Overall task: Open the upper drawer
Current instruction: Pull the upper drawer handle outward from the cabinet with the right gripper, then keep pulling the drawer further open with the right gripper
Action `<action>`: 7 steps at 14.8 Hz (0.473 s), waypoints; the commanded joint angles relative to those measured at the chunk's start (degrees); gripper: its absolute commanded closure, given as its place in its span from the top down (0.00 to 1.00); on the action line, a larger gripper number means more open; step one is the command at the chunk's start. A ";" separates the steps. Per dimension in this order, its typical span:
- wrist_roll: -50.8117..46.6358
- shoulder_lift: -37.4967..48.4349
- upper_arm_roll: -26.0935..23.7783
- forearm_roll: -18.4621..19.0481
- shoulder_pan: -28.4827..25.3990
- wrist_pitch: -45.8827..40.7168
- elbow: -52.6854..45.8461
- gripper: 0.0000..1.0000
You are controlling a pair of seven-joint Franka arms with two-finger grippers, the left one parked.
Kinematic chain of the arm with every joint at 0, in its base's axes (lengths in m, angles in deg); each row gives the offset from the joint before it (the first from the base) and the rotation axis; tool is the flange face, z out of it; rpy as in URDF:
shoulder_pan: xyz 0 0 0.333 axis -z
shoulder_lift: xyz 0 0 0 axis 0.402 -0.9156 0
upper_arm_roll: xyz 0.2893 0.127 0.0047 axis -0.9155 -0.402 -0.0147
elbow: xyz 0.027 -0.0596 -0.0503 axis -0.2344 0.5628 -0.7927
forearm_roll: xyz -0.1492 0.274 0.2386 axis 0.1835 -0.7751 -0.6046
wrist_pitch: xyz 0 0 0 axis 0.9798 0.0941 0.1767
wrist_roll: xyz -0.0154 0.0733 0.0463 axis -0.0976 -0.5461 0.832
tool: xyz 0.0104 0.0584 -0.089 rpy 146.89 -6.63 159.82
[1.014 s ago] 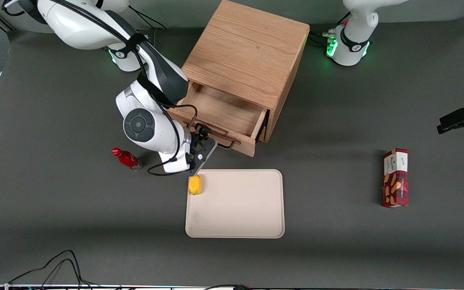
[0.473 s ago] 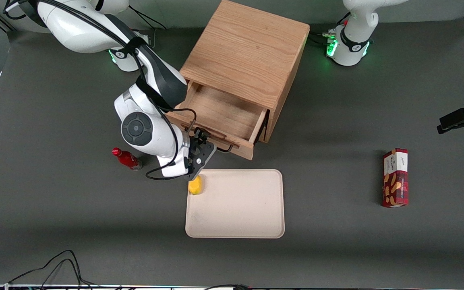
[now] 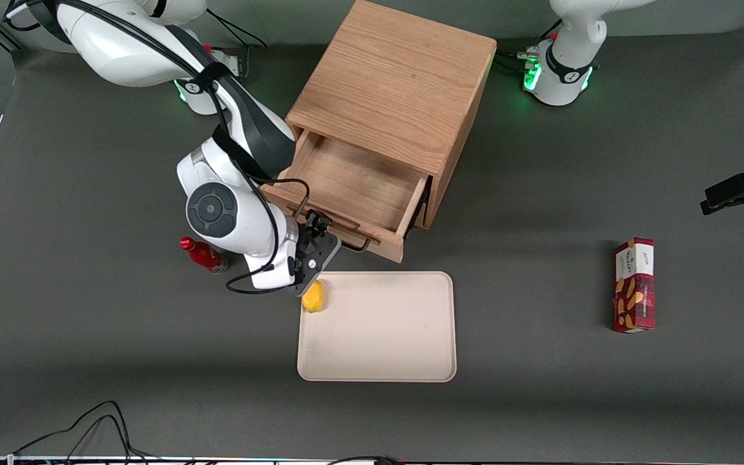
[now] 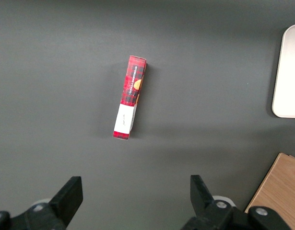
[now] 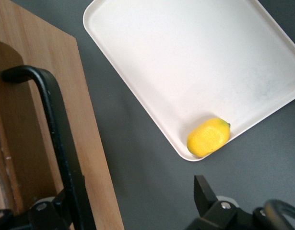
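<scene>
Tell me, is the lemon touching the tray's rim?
Touching. The right wrist view shows the lemon nestled into the tray corner against its raised rim. The gripper is at the upper drawer's handle.

Overhead lighting was even, moderately bright. Cabinet (image 3: 392,97) threw soft shadow across mat toward frame right. Tray (image 5: 195,57) showed near-white glare. Gripper (image 5: 133,211) fingers were sharp, in focus.

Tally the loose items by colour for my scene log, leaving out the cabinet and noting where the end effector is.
Red: 2, the bottle and the snack box.
Yellow: 1, the lemon.
Cream: 1, the tray.
Total: 4.
The end effector is at the upper drawer handle.
</scene>
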 commanded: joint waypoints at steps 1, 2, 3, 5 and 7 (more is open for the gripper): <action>1.60 -2.26 -0.05 1.20 0.01 -0.88 -3.67 1.00; 1.60 -2.44 -0.05 1.55 0.01 -0.88 -3.76 1.00; 1.60 -2.79 -0.05 1.99 0.01 -0.88 -4.20 1.00; 1.60 -3.49 -0.05 2.08 -0.07 -0.88 -5.34 1.00; 1.60 -4.02 -0.05 2.08 0.01 -0.88 -6.04 1.00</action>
